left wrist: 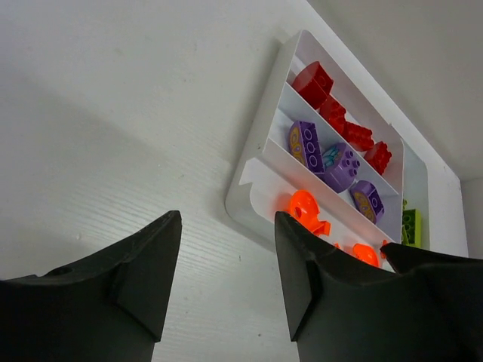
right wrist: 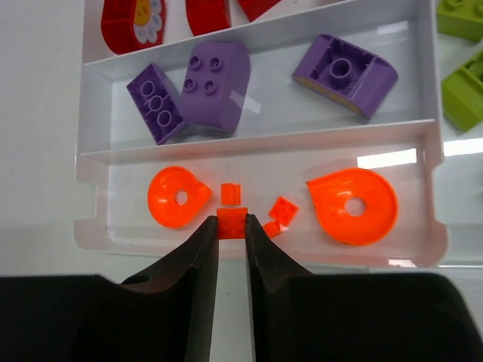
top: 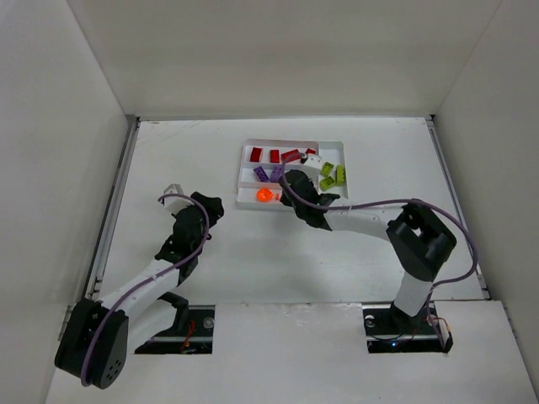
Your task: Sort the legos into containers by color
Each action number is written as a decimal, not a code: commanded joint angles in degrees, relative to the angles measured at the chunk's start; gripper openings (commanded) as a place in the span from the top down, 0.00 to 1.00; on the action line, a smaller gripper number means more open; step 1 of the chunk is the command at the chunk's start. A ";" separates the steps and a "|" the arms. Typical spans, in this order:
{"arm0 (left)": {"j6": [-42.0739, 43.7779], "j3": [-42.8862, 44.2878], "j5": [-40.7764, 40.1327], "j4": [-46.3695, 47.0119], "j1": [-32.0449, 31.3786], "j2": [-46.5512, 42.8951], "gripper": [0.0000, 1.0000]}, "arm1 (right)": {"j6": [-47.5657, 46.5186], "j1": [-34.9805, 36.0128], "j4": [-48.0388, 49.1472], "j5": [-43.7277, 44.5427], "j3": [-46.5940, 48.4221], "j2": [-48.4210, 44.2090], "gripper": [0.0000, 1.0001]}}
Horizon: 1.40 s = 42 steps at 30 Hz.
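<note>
I am pinching a small orange brick (right wrist: 232,221) in the nearly closed right gripper (right wrist: 232,228), directly over the orange slot (right wrist: 256,172) of the tray (right wrist: 256,143).

White tray (right wrist: 260,142): red legos (right wrist: 207,11), purple legos (right wrist: 211,75), orange legos (right wrist: 353,205), yellow-green legos (right wrist: 462,94).

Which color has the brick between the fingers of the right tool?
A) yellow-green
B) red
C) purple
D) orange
D: in the right wrist view, the right tool closes on a small orange brick.
</note>
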 commanded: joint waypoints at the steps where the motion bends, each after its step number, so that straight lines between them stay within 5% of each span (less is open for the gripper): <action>1: -2.22 -0.48 0.21 2.03 0.42 -0.23 0.49 | -1.69 0.12 2.73 -1.44 3.22 0.70 0.71; 5: -2.49 -0.48 0.48 2.03 0.68 0.48 0.44 | -1.86 -0.23 2.73 -1.00 3.05 -1.22 0.53; 11: -2.31 -0.39 0.21 2.38 0.33 0.83 0.37 | -2.48 -0.49 3.34 -0.13 -1.78 -10.09 0.48; 13: -1.79 -0.39 -0.31 2.47 -0.11 0.30 0.28 | -2.83 -0.31 3.78 1.97 -5.90 -15.09 0.49; 14: -1.70 -0.48 -0.49 2.47 -0.11 0.13 0.00 | -2.83 -0.31 4.22 3.20 -8.62 -17.99 0.49; 18: -1.79 -0.57 -0.67 2.21 0.33 0.21 0.00 | -2.66 -1.45 5.89 7.07 -21.44 -32.22 0.50; 21: -1.79 0.04 -0.67 2.12 -0.02 1.61 0.00 | -1.52 -3.73 7.38 9.10 -32.16 -44.70 0.58; 25: -1.26 0.49 -0.75 1.94 -0.72 2.15 0.00 | 0.76 -9.97 6.43 10.25 -43.86 -61.22 0.85; 28: -0.91 0.58 -0.75 1.77 -0.63 1.01 0.00 | 4.37 -15.42 2.65 9.90 -48.63 -70.82 0.88; 35: -2.40 3.64 -1.46 -5.77 2.34 0.56 0.00 | 3.68 -28.60 -1.85 5.77 -52.67 -80.68 0.45; 42: -4.15 5.41 -1.46 -12.20 -0.72 1.44 0.00 | 5.87 -32.04 -0.61 1.37 -57.25 -79.72 0.30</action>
